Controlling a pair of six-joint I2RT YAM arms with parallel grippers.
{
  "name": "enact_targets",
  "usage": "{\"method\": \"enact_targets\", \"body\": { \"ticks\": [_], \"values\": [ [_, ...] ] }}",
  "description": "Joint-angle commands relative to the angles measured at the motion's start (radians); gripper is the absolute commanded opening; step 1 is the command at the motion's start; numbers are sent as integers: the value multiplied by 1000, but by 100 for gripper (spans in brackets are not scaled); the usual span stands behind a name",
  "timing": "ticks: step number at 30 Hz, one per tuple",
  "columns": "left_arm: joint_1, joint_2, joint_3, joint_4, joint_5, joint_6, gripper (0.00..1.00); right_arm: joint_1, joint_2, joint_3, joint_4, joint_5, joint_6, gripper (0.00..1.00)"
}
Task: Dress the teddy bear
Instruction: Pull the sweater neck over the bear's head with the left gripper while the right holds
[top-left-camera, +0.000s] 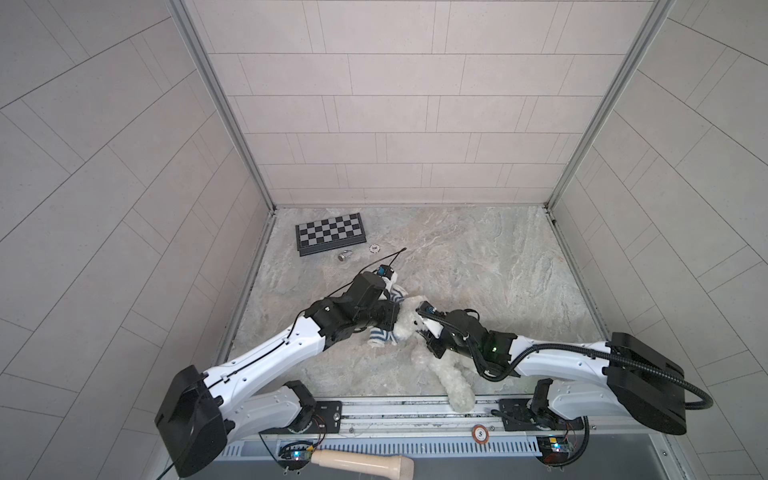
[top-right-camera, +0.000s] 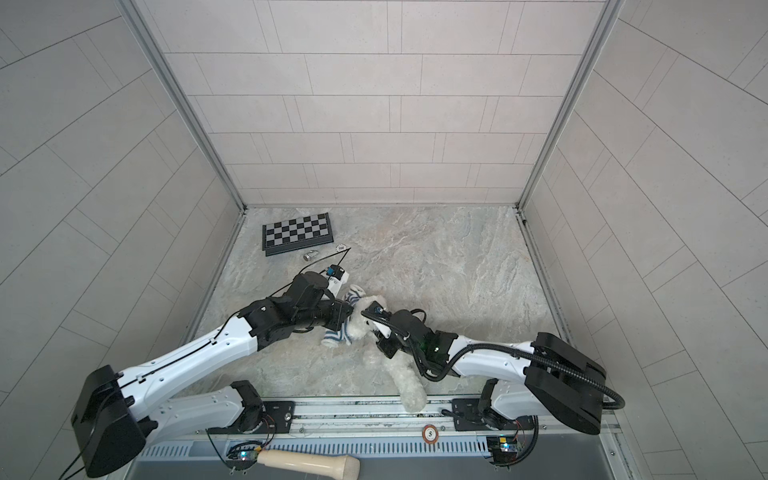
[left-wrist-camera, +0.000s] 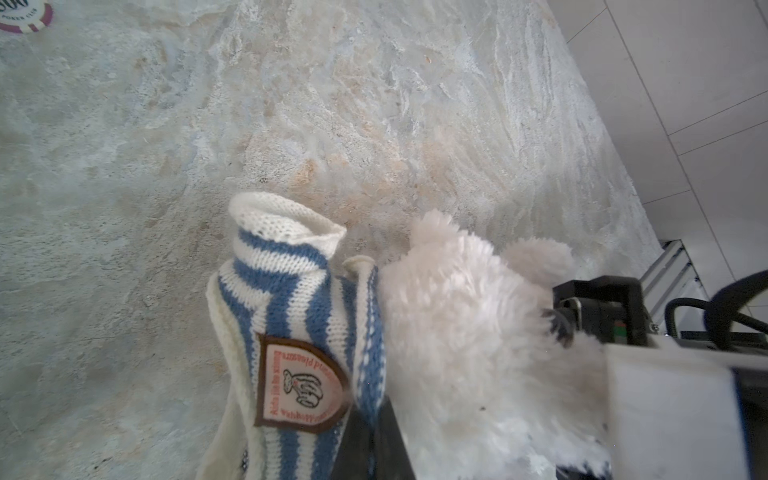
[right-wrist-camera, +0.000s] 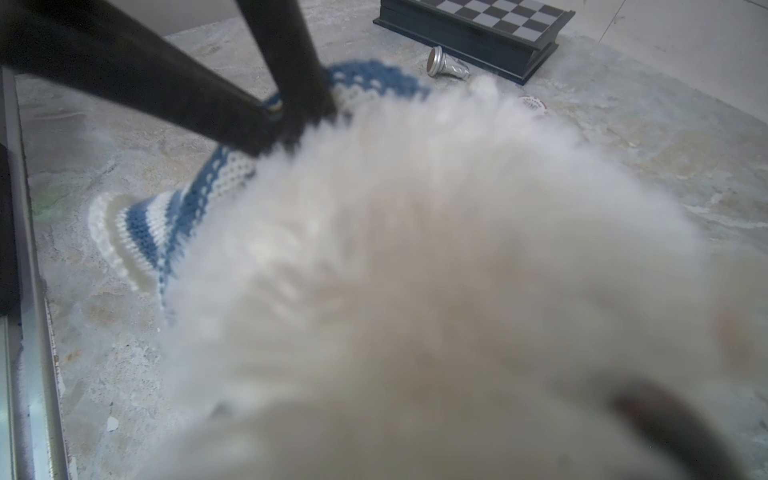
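Note:
The fluffy white teddy bear (top-left-camera: 409, 322) (top-right-camera: 363, 322) lies near the front of the table, head towards the left arm and one leg over the front rail. A blue-and-white striped shirt (top-left-camera: 379, 336) (left-wrist-camera: 291, 299) is bunched against its head. My left gripper (top-left-camera: 395, 318) (left-wrist-camera: 374, 440) is shut on the shirt's blue edge right beside the head; the right wrist view shows its black fingers (right-wrist-camera: 291, 104) pinching that edge. My right gripper (top-left-camera: 430, 340) (top-right-camera: 382, 343) is pressed into the bear's body and shut on its fur, which fills the right wrist view (right-wrist-camera: 415, 270).
A folded chessboard (top-left-camera: 331, 232) lies at the back left, with a poker chip (top-left-camera: 375, 248) and a small silver piece (top-left-camera: 345, 255) in front of it. Another chip (top-left-camera: 480, 434) sits on the front rail, and a wooden handle (top-left-camera: 365, 461) lies below it.

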Motion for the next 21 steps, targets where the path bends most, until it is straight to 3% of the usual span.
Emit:
{"method": "enact_targets", "body": {
  "ticks": [1,12,21],
  "values": [
    [-16,-25,33,35,59,-42,0,21,-56,-20,87,20,-49,0],
    [-114,-50,79,113,111,-140,0,56,-144,-62,117,65,-87,0],
    [-146,-91,75,209,201,-189,0,72,-264,-117,167,-15,-124,0]
  ]
}}
